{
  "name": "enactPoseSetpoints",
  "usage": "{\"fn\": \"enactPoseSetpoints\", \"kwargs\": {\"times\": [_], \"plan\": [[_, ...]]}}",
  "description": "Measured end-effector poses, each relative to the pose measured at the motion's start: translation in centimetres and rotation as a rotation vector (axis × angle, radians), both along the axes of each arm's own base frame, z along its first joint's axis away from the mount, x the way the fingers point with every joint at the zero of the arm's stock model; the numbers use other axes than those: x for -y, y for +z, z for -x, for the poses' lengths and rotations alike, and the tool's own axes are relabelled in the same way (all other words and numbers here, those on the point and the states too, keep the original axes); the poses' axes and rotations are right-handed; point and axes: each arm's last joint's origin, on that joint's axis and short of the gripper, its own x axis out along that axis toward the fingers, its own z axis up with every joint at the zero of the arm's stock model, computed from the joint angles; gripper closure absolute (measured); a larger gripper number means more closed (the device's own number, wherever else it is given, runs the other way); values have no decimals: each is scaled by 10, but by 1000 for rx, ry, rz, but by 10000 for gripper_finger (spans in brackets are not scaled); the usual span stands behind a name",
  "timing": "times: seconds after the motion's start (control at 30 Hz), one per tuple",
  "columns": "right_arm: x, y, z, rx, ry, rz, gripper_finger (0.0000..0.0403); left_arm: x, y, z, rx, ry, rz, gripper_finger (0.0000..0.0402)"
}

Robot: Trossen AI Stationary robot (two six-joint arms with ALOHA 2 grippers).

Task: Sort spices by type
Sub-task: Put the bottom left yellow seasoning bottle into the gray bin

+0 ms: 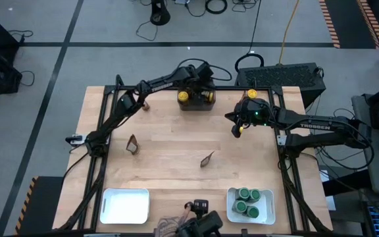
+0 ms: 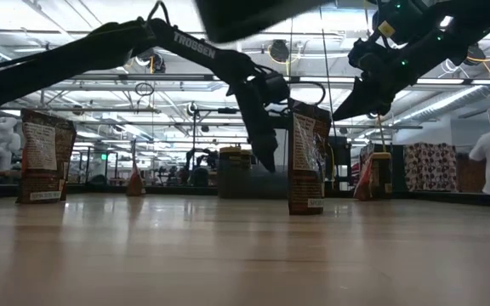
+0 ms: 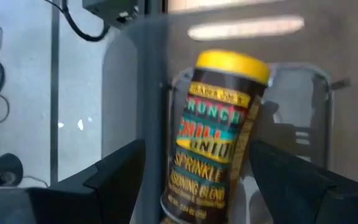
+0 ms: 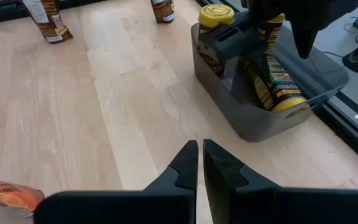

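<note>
A dark grey bin point(image 1: 196, 106) at the table's far edge holds yellow-lidded jars: two upright point(image 4: 215, 18), one lying tilted point(image 4: 277, 87). My left gripper point(image 1: 199, 87) reaches down into the bin, open, its fingers point(image 3: 114, 180) standing either side of a tilted yellow-lidded jar point(image 3: 219, 124); no touch shows. My right gripper point(image 4: 200, 149) hangs shut and empty above the table, right of the bin point(image 1: 235, 130). Four brown-orange packets stand on the wood point(image 1: 132, 143), point(image 1: 206, 158), point(image 1: 145, 104). Green-lidded jars point(image 1: 249, 201) sit in the near right white tray.
A second white tray point(image 1: 125, 205) lies at the near left edge. The right tray's rim point(image 1: 272, 210) is near the table's right edge. Bare wood point(image 1: 176, 131) stretches between the bin and the trays. A packet point(image 4: 5, 193) stands well clear of my right gripper's fingers.
</note>
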Motion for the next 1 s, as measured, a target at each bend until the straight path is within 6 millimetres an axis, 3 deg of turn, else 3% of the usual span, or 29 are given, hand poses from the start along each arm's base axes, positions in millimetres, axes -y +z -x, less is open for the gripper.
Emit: {"fn": "enactPoseSetpoints", "kwargs": {"times": [0.47,0.67,1.0], "plan": [[0,0,0,0,0,1,397,-30,-10,22,75,67,226,111],[0,0,0,4,0,3,397,-30,-19,25,24,77,259,111],[0,1,0,5,-1,4,397,-31,-18,25,12,71,230,111]]}}
